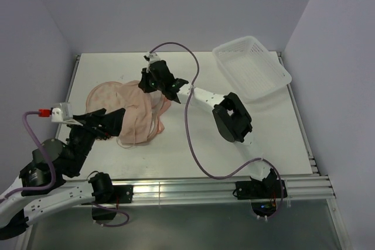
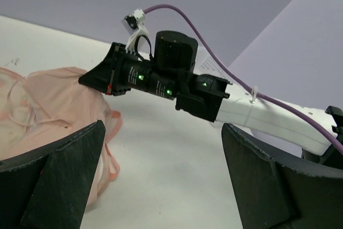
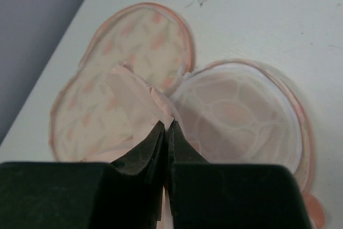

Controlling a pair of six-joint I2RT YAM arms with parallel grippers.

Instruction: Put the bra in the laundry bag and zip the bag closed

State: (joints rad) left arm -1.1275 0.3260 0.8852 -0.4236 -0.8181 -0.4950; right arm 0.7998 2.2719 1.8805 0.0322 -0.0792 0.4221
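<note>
Pinched shut at the right tool (image 3: 166, 128), with a plain peach fold of the bra (image 3: 136, 97) peaking right at the tips (clamped on it, going by that peak); shown by the right wrist view alone: the laundry bag (image 3: 142, 46) lying open just beyond, printed side ahead-left, whitish mesh lobe (image 3: 236, 108) ahead-right, bra draped over the nearer printed part.

From the left wrist instead: left tool (image 2: 163, 126) spread wide, gripping nothing, high beside the bra's near side, facing the right tool across bare worktop.

From above only: both tools over the left half of the worktop (image 1: 281, 127); bra and bag touching between them; straps (image 1: 158, 118) trailing toward the centre; white basket (image 1: 252, 68) well apart at the far right corner; bag near the left edge; open surface right of the bra and toward the near edge.
</note>
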